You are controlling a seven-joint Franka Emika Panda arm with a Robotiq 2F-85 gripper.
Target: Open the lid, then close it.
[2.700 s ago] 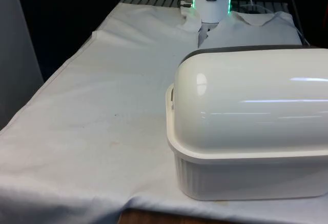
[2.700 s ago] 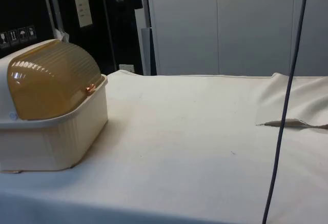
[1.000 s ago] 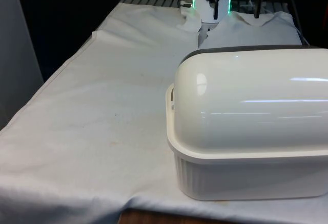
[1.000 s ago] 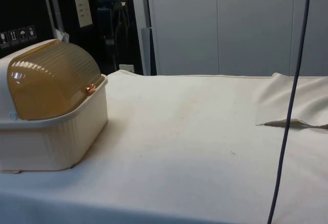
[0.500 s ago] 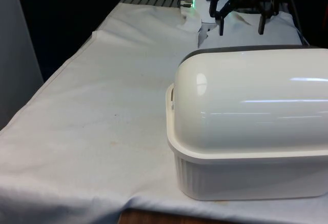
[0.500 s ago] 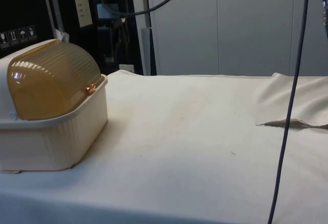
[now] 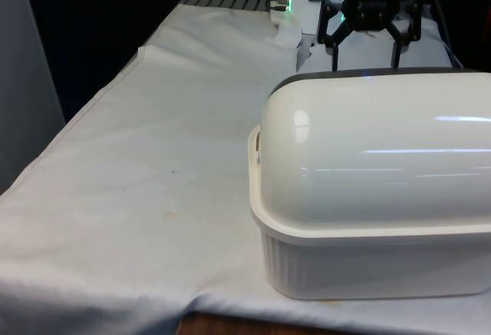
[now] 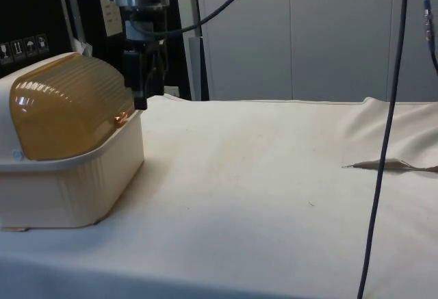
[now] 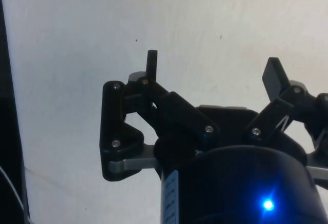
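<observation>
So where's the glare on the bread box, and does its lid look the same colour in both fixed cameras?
Front view: the bread box looks white, with a bright spot and long streaks of glare across its curved shell. Side view: the lid reads amber and translucent, with small highlights near its top edge. Wrist view: the end effector is a dark shape against bright cloth.

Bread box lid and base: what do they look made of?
The lid looks like amber translucent plastic, ribbed and glossy, with highlights on its curve. The base looks like cream opaque plastic with fluted walls. The cloth under them looks like matte woven fabric.
</observation>
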